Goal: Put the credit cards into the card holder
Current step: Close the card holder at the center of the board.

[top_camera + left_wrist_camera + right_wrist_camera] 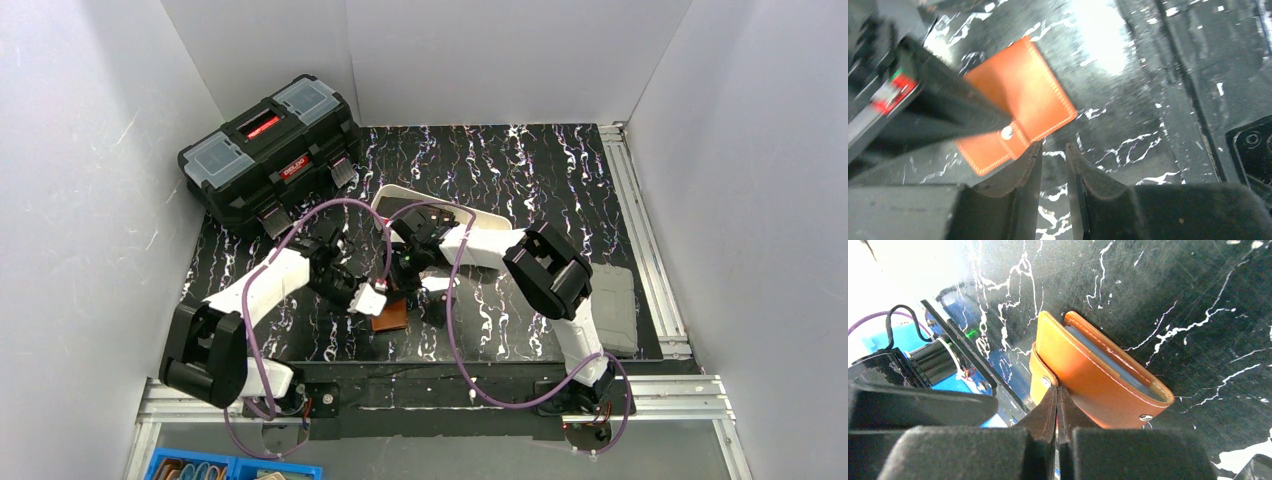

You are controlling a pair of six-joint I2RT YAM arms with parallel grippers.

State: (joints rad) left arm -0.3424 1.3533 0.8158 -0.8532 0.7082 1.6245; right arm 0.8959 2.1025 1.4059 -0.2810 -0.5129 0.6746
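Observation:
The card holder (1098, 371) is a brown leather wallet, folded, lying on the black marbled table with its blue-grey lining showing along one edge. It also shows in the top view (392, 317) and the left wrist view (1023, 92). My right gripper (1057, 390) is shut on its snap-tab strap (1040, 375) at the wallet's edge; it shows in the top view (415, 300). My left gripper (1053, 150) is slightly open and empty, just beside the wallet's strap corner (1007, 132); it shows in the top view (372, 303). A dark credit card lies on the table just right of the wallet.
A big black toolbox (270, 150) stands at the back left. A long white tray (398, 198) lies behind the arms, mostly hidden by them. A grey flat slab (612, 305) lies at the right. A blue bin (235, 468) sits below the table's near edge.

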